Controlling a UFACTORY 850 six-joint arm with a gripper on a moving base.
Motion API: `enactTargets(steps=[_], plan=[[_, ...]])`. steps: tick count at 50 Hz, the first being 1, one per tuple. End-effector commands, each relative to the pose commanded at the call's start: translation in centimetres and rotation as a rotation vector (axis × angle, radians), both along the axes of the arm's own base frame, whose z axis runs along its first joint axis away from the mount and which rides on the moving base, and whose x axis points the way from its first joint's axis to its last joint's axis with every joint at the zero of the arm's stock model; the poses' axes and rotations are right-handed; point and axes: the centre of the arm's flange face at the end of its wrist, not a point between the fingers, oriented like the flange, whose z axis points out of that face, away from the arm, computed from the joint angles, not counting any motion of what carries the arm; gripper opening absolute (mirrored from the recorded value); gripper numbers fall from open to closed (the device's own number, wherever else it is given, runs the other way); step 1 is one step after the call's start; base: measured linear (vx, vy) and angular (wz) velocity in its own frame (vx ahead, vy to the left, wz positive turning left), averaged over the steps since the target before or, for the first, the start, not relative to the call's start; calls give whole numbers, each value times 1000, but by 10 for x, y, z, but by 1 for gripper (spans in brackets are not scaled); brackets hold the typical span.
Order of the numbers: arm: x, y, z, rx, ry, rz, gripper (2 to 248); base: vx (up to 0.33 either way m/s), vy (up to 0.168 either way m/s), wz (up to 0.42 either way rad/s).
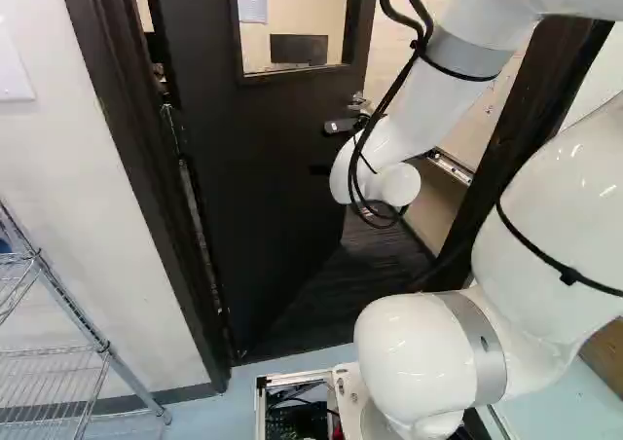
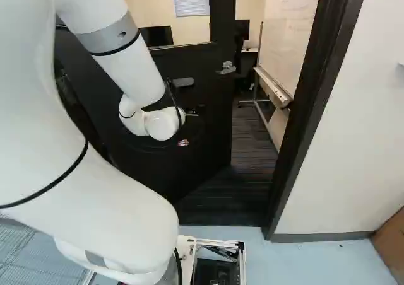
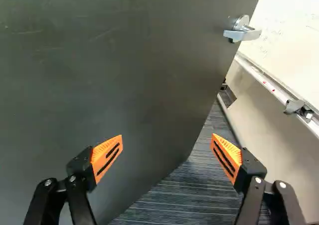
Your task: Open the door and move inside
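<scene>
Ahead of my gripper (image 3: 167,148), its fingers (image 3: 106,158) spread and empty: the door (image 3: 114,70), partly open, lever handle (image 3: 242,32) by its free edge (image 3: 207,110). I should push steadily near that edge, then drive through clear of the frame (image 2: 308,108).

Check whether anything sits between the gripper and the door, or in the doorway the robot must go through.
Nothing visible stands between the open gripper and the door. In the right base view, the partly open door itself covers the left side of the doorway, and a whiteboard beyond the gap may crowd the right.
</scene>
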Motion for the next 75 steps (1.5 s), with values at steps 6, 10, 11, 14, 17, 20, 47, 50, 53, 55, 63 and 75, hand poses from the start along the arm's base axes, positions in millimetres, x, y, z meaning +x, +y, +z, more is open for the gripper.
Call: enactTargets(steps=[6, 10, 11, 14, 17, 20, 47, 50, 53, 55, 63, 75], plan=[[0, 0, 0, 0, 0, 0, 247, 63, 16, -80], [0, 0, 0, 0, 0, 0, 247, 57, 25, -17], [0, 0, 0, 0, 0, 0, 247, 62, 24, -23], [0, 0, 0, 0, 0, 0, 247, 55, 23, -14], [0, 0, 0, 0, 0, 0, 247, 60, 29, -14], [0, 0, 0, 0, 0, 0, 247, 63, 34, -8], [0, 0, 0, 0, 0, 0, 247, 67, 32, -14], [0, 0, 0, 0, 0, 0, 247, 67, 32, -14], [0, 0, 0, 0, 0, 0, 247, 70, 34, -14], [0, 0, 0, 0, 0, 0, 247, 72, 33, -17], [5, 2, 0, 0, 1, 5, 247, 49, 24, -8], [8, 3, 0, 2, 1, 6, 247, 0, 0, 0]])
